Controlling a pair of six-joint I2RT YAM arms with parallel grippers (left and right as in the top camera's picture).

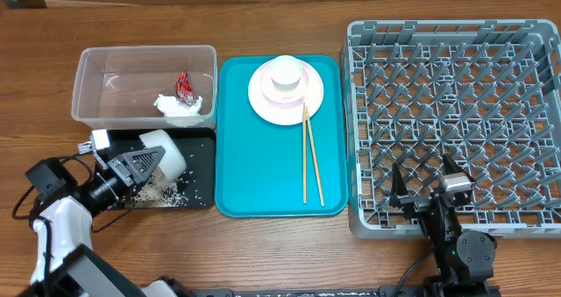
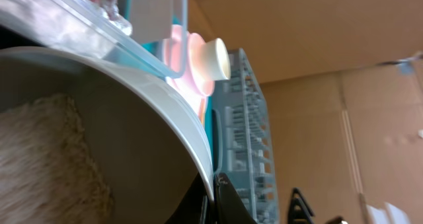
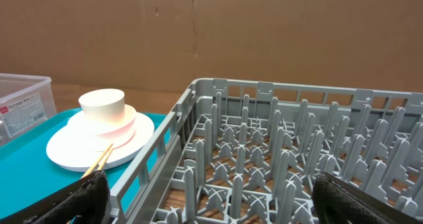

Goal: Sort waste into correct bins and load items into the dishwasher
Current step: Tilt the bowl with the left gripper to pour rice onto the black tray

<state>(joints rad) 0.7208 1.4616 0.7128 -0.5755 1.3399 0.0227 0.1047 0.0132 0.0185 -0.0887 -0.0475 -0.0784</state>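
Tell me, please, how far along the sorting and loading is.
Done: red wrapper and tissue lie in the clear tub. In hand: the left gripper tilts a white bowl over rice on the black tray. Left: plate, cup and chopsticks on the teal tray; dish rack empty.

This is a lab test setup. Plain cardboard panels [image 3: 198, 32] stand behind the grey dish rack [image 3: 277, 86], which rests on a wooden bench [image 1: 263, 253].
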